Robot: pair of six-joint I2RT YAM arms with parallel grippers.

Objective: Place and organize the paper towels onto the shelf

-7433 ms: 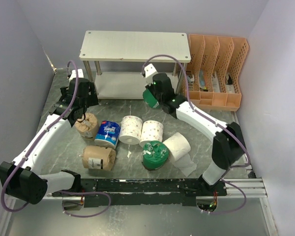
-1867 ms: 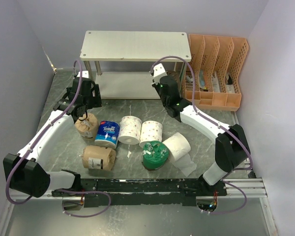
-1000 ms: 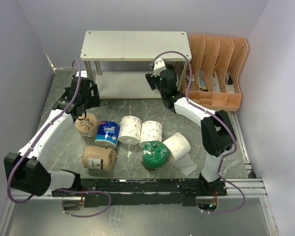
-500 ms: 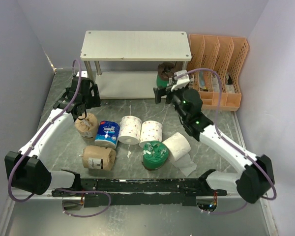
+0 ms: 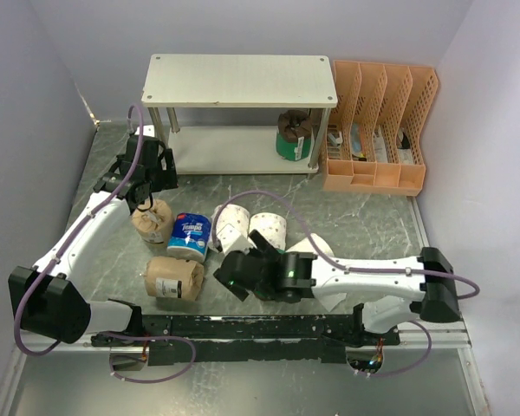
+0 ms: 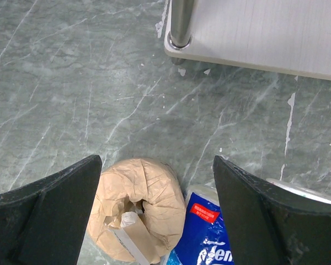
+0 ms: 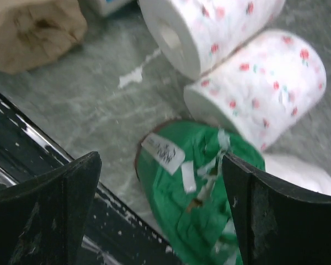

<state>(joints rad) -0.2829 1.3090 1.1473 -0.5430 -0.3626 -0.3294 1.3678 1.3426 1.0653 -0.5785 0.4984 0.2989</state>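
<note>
Left gripper (image 6: 157, 165), jaws wide and empty, hovers over the tan roll (image 6: 138, 212) on the table (image 6: 71, 83), holding still and not lined up to grasp. Right gripper (image 7: 160, 160), equally open and empty, hangs above the green roll (image 7: 201, 187). One shelved roll (image 5: 295, 136) occupies the right end of the shelf (image 5: 234, 149), lower board, leaving room leftward.

Roll count was 8 paper towels in total:
- 2 tan-wrapped rolls, the upright tan roll (image 5: 152, 221) and the lying tan roll (image 5: 173, 277)
- 1 blue-wrapped roll (image 5: 189, 236)
- 2 white dotted rolls, the left dotted roll (image 5: 230, 224) and the right dotted roll (image 5: 270, 225)
- 1 plain white roll (image 5: 312, 245), mostly hidden behind the arm in the top view
- 1 green roll (image 7: 204, 171), seen only in the right wrist view
- 1 dark roll (image 5: 295, 137), green and brown

Hardware count:
- 1 shelf (image 5: 239, 80) with 2 cream boards
- 1 orange file organizer (image 5: 377, 121) with 4 slots
- 2 arms and 2 grippers, the left gripper (image 6: 157, 165) and the right gripper (image 7: 161, 160)
</note>
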